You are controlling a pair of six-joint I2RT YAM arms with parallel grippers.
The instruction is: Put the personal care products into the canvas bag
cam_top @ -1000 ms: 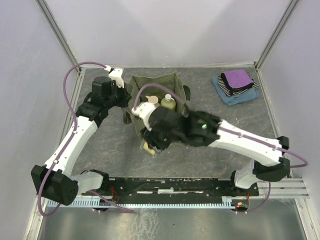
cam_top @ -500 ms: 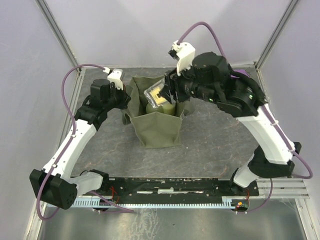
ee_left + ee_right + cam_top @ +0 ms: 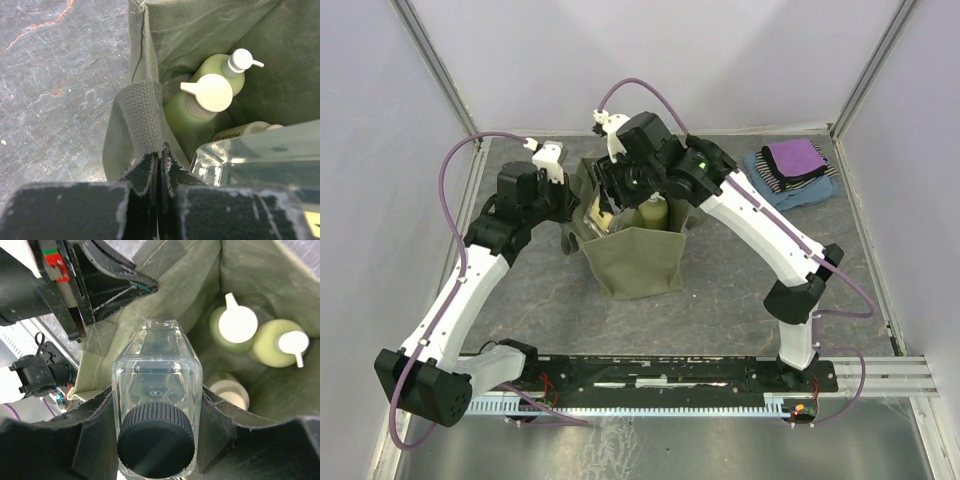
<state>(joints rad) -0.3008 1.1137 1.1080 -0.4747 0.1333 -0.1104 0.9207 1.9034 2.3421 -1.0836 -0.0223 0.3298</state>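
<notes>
Two grips at once: held clear square bottle [image 3: 156, 405] between right gripper [image 3: 156, 390] fingers, at canvas bag [image 3: 640, 265] mouth; pinched bag handle [image 3: 137, 120] between left gripper [image 3: 160, 161] fingers. Beyond right fingertips, inside bag: two pump bottles, cream bottle [image 3: 227, 387].

The white-and-black left arm [image 3: 470, 272] reaches forward, its left gripper [image 3: 160, 157] pressed closed, seemingly pinching the olive canvas bag [image 3: 200, 30] by its rim. The right arm [image 3: 760, 225] arches leftward, wrist pitched down, right gripper [image 3: 156, 410] clamping the clear square bottle [image 3: 156, 365].
</notes>
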